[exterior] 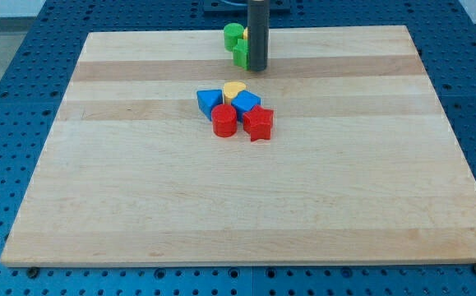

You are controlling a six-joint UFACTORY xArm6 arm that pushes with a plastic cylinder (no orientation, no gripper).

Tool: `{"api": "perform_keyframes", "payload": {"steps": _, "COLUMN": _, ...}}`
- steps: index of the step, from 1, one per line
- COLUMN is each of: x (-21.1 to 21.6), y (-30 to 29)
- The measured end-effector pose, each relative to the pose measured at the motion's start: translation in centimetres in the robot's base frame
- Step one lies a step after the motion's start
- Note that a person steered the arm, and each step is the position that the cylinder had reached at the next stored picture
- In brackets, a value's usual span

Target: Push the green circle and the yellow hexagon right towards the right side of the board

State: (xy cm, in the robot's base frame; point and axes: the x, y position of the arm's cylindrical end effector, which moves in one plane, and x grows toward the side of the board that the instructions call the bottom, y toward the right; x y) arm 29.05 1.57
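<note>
The green circle (233, 34) sits near the view's top edge of the wooden board (238, 205), left of my rod. A second green block (240, 56) lies just below it, its shape unclear. A thin yellow sliver (245, 35), likely the yellow hexagon, shows between the green circle and the rod, and the rod hides most of it. My tip (256, 69) rests on the board right beside the lower green block, on its right.
A cluster lies below my tip near the board's middle: a blue triangle (209, 102), a yellow heart (234, 89), a blue cube (247, 104), a red cylinder (224, 120) and a red star (259, 123).
</note>
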Motion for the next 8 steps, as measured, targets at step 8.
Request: {"api": "perform_keyframes", "payload": {"steps": 8, "x": -5.2, "y": -9.4}}
